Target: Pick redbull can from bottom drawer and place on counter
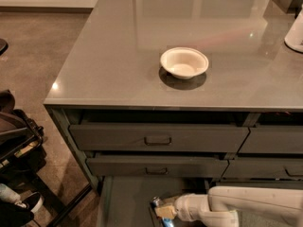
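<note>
The redbull can (157, 204), blue with a shiny silver top, is held in my gripper, lifted off the floor of the open bottom drawer (128, 197) at the bottom edge of the camera view. My gripper (165, 212), on a white arm coming in from the right, is right at the can's body and partly covers it. The can's lower part is cut off by the edge of the view. The glossy grey counter (118, 56) spreads above the drawers.
A white bowl (184, 62) sits near the middle of the counter. A white appliance (296, 32) stands at the counter's right edge. Two handled drawers (157, 139) are above the bottom drawer. Dark bags and a frame (19, 145) stand on the floor at left.
</note>
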Available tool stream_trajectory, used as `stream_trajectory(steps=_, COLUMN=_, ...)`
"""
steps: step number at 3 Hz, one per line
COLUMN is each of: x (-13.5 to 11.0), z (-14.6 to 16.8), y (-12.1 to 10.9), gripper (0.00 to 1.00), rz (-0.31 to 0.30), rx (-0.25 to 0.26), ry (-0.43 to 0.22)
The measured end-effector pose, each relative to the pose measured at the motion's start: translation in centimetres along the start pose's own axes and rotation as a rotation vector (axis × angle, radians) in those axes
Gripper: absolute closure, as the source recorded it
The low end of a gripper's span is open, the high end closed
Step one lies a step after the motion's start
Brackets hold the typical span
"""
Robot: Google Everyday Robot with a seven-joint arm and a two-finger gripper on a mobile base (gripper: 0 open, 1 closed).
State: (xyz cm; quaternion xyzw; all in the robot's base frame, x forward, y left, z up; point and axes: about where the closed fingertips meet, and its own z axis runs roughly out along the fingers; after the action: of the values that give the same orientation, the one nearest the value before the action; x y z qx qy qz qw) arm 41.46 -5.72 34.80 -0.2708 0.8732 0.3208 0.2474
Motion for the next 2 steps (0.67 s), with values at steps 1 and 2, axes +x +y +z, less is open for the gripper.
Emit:
stream_trajectory(steps=1, x=-1.0, z=-6.1, y=3.4, gripper=1.0, rz=-0.03, rx=0.057, ry=-0.007)
stream_trajectory(steps=2, x=-3.1, z=-8.5, y=3.3, gripper=1.0, rz=-0.089, rx=0.102, ry=-0.016)
